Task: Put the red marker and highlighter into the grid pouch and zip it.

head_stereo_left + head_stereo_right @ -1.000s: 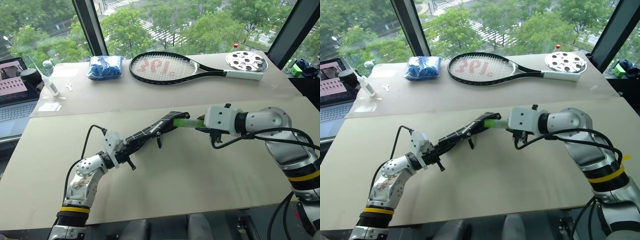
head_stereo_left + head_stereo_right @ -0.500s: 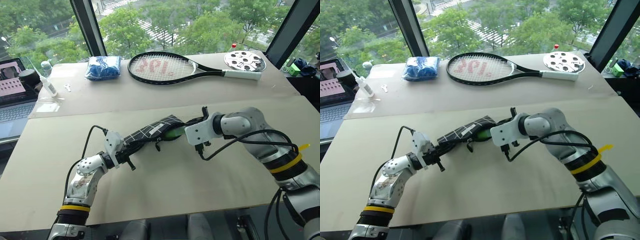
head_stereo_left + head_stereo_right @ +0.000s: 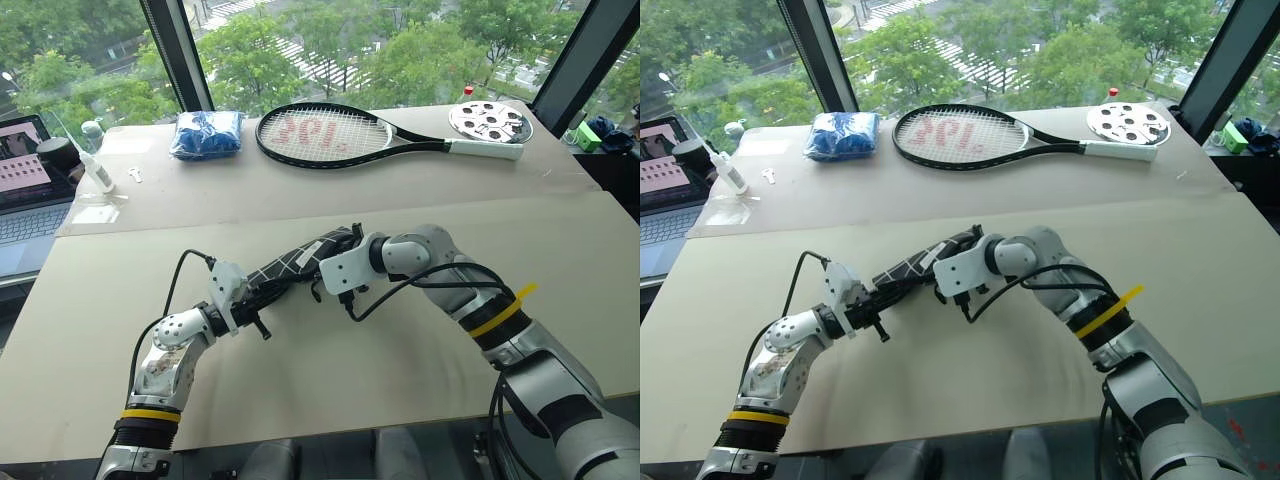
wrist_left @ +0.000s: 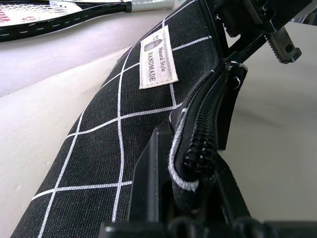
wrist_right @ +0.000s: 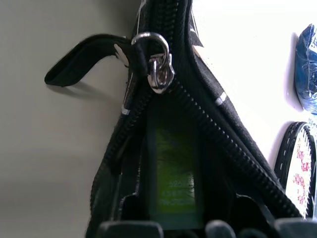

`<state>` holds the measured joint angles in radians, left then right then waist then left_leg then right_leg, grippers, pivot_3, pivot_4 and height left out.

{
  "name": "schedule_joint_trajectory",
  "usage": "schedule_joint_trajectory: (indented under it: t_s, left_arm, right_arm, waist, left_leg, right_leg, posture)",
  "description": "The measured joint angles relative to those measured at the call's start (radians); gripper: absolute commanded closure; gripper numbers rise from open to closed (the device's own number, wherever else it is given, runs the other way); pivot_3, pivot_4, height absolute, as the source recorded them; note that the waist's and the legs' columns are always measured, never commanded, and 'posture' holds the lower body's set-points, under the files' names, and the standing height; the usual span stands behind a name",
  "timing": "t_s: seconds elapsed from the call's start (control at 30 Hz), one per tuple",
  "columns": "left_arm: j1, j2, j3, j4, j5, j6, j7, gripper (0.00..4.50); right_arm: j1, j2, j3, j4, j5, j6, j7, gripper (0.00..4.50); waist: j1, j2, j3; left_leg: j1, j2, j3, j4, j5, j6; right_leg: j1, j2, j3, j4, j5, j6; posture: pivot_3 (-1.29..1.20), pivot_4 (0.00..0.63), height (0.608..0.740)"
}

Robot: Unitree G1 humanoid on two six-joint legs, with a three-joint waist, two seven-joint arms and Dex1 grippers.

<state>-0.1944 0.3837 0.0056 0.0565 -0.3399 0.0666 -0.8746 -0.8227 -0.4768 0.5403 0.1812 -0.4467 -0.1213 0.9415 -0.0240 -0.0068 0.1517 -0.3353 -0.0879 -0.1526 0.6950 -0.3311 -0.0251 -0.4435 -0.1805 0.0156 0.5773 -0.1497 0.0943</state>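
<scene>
I see the highlighter (image 5: 173, 173) inside the open grid pouch (image 3: 300, 260), between my right fingers (image 3: 335, 262). My left fingers (image 4: 148, 198) pinch the pouch's end tight.

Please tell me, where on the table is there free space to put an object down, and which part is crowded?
Free: the near table in front of both arms, and the stretch between the grid pouch and the tennis racket. Crowded: the far edge, with the blue bag, racket and round metal disc, and the middle, where the left tool and right tool meet at the pouch.
</scene>
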Motion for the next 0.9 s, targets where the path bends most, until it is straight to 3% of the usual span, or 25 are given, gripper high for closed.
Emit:
schedule_joint_trajectory:
  t_s: [0.1, 0.23, 0.33, 0.47, 0.57, 0.67, 0.9]
  left_arm:
    - [-0.002, -0.004, -0.001, -0.005, -0.001, -0.004, 0.001, 4.5]
    - [-0.004, -0.009, -0.002, -0.023, -0.003, -0.013, 0.007, 4.5]
    - [0.009, -0.009, 0.004, -0.023, -0.004, -0.016, 0.016, 4.5]
    - [0.027, -0.004, 0.011, -0.022, -0.007, -0.015, 0.018, 4.5]
    - [0.021, -0.005, 0.01, -0.024, -0.011, -0.015, 0.018, 4.5]
    - [0.022, -0.003, 0.014, -0.022, -0.015, -0.015, 0.017, 4.5]
    - [0.002, -0.003, 0.01, -0.021, -0.016, -0.012, 0.01, 4.5]
  right_arm:
    - [0.005, 0.011, -0.034, -0.009, 0.048, 0.069, 0.023, 0.51]
    - [0.004, -0.007, -0.155, -0.039, 0.195, 0.202, 0.082, 0.51]
    - [0.022, -0.083, -0.33, -0.116, 0.35, 0.391, 0.126, 0.51]
    - [0.164, -0.19, -0.533, -0.279, 0.604, 0.681, 0.221, 0.51]
    - [0.27, -0.248, -0.594, -0.368, 0.746, 0.858, 0.259, 0.51]
    - [0.384, -0.253, -0.602, -0.42, 0.803, 0.971, 0.229, 0.51]
    - [0.44, 0.024, -0.404, -0.439, 0.814, 1.1, -0.035, 0.51]
  waist:
    - [0.0, 0.0, 0.0]
    - [0.006, 0.0, 0.0]
    - [0.011, 0.0, 0.0]
    - [0.011, 0.0, 0.0]
    - [0.009, 0.0, 0.0]
    - [0.01, 0.0, 0.0]
    - [0.008, 0.0, 0.0]
  left_leg:
    - [0.0, 0.0, 0.0, 0.0, 0.0, 0.0]
    - [0.0, 0.0, 0.0, 0.0, 0.0, 0.0]
    - [-0.001, 0.0, -0.001, 0.0, 0.0, 0.0]
    - [-0.001, 0.0, -0.001, -0.001, 0.0, 0.0]
    - [0.0, 0.0, 0.0, 0.0, -0.001, 0.001]
    - [0.001, 0.0, 0.0, 0.0, -0.001, 0.001]
    - [0.001, 0.0, 0.001, 0.001, 0.0, 0.0]
  right_leg:
    - [0.0, 0.0, 0.0, 0.0, 0.0, 0.0]
    - [0.001, 0.0, 0.0, 0.0, 0.0, 0.0]
    - [0.0, 0.0, 0.0, 0.0, 0.0, 0.0]
    - [0.001, 0.0, -0.001, -0.001, 0.0, 0.0]
    - [0.001, 0.0, 0.0, -0.001, 0.0, 0.0]
    - [0.003, 0.0, 0.0, 0.0, 0.0, 0.0]
    - [0.001, 0.0, 0.001, 0.001, 0.001, -0.001]
  posture:
    - [0.0, 0.15, 0.74]
    - [0.0, 0.15, 0.74]
    - [0.0, 0.15, 0.74]
    - [0.0, 0.15, 0.74]
    - [0.0, 0.15, 0.74]
    - [0.0, 0.15, 0.74]
    - [0.0, 0.15, 0.74]
